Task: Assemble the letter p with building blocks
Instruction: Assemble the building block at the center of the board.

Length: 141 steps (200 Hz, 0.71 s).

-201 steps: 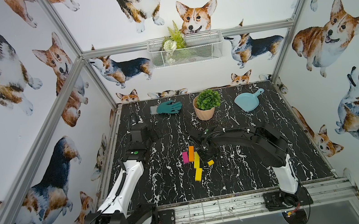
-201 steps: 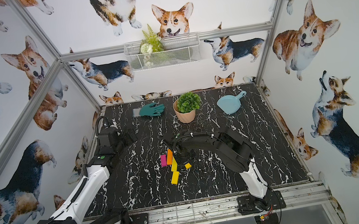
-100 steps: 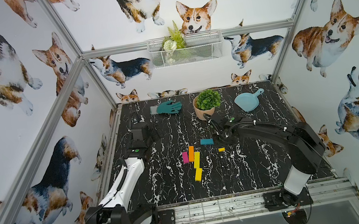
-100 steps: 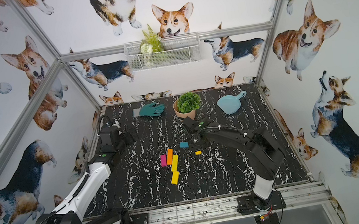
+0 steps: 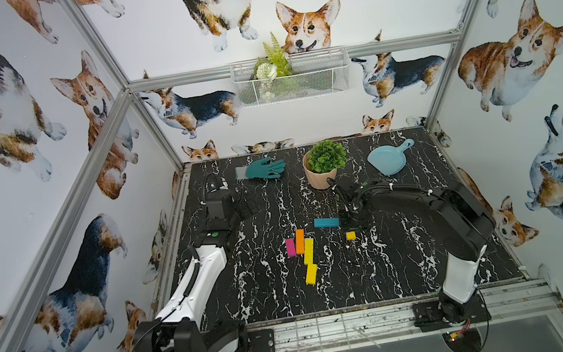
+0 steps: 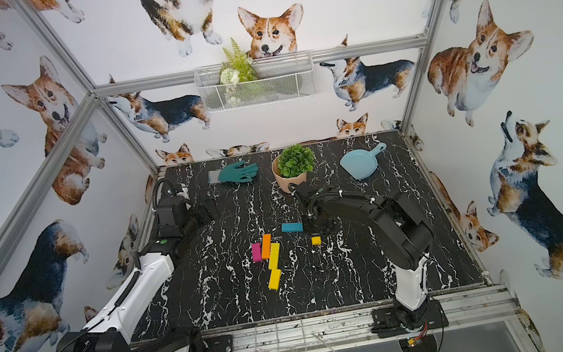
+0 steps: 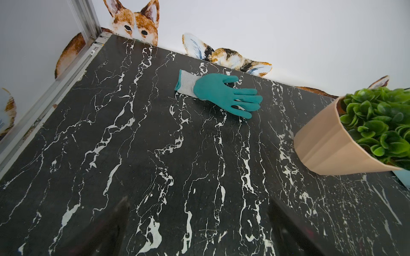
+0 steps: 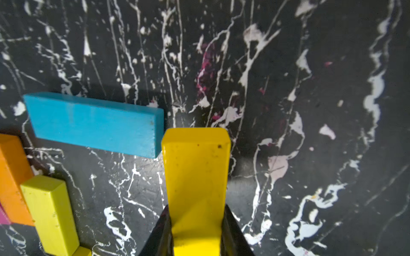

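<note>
Well, the right end effector point(image 8: 196, 230) pinches a yellow block point(image 8: 196, 168), its far end just beside the teal block point(image 8: 95, 124) lying on the worktop point(image 5: 396, 261). The left end effector point(image 7: 199, 221) hangs spread wide, empty, facing the glove point(image 7: 221, 95); the other four blocks point(image 5: 299, 241) cluster nearby.

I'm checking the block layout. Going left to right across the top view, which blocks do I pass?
In a top view: pink block, orange block, upper yellow block, teal block, held yellow block in the right tool. The lower yellow block overlaps the upper one, so I skip it.
</note>
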### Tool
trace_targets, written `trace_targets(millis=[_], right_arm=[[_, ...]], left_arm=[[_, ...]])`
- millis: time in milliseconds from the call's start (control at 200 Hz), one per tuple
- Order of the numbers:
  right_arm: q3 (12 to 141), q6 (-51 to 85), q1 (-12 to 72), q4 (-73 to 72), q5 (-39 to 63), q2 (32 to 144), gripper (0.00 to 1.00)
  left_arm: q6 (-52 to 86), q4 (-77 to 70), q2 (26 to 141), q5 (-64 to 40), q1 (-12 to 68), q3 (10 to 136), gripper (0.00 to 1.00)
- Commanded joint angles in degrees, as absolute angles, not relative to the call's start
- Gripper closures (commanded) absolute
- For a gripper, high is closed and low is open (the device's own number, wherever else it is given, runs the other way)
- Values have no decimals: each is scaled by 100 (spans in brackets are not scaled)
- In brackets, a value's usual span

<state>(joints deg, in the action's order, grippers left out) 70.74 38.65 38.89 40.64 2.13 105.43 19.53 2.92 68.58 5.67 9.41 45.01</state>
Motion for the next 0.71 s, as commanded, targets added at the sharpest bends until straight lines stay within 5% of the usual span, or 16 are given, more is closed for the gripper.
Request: trace_targets(millis=[0, 701], right_arm=[[7137, 3820, 3885, 4061, 378, 10663, 72], [7560, 3621, 3916, 4305, 300, 11197, 71]], left_arm=[[1985, 249, 6781, 505, 940, 4518, 0], [1978, 216, 6662, 563, 941, 4438, 0]])
